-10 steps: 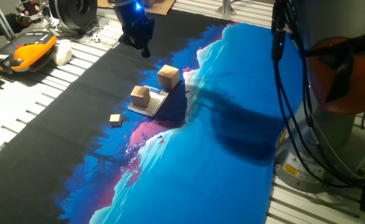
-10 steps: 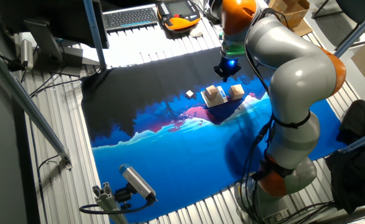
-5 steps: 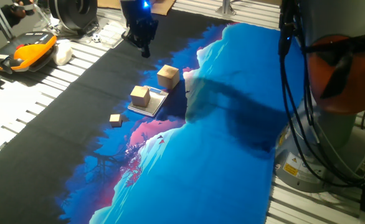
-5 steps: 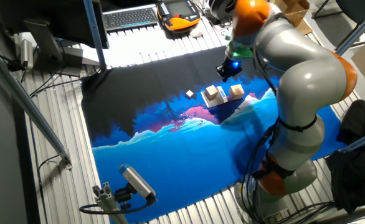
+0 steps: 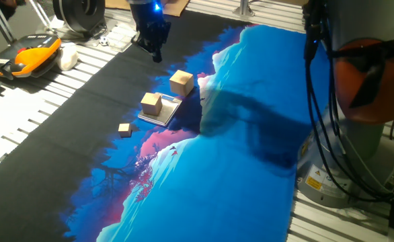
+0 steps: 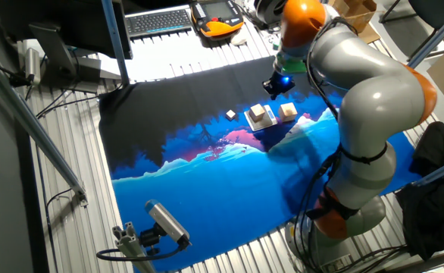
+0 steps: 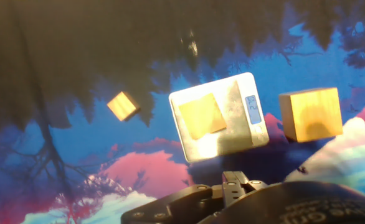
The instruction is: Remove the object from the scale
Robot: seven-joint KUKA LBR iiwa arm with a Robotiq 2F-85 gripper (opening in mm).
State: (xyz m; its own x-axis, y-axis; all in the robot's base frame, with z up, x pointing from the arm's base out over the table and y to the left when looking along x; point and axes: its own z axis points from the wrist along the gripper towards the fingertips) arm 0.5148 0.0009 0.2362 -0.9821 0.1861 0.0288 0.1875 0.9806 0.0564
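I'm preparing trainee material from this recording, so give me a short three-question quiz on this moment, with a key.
1. True or false: the mid-sized light-tan wooden cube sits on the flat square silvery-grey scale.
2. Multiple choice: how many tan wooden cubes lie on the printed cloth off the scale? A) none B) one C) two
3. Fill in: the black two-finger gripper hangs ____ the cloth, touching no cube.

Key
1. True. It rests toward one side of the plate.
2. C. The larger tan cube lies on one side of the scale and the tiny tan cube on the other.
3. Above. Its jaws are shut.
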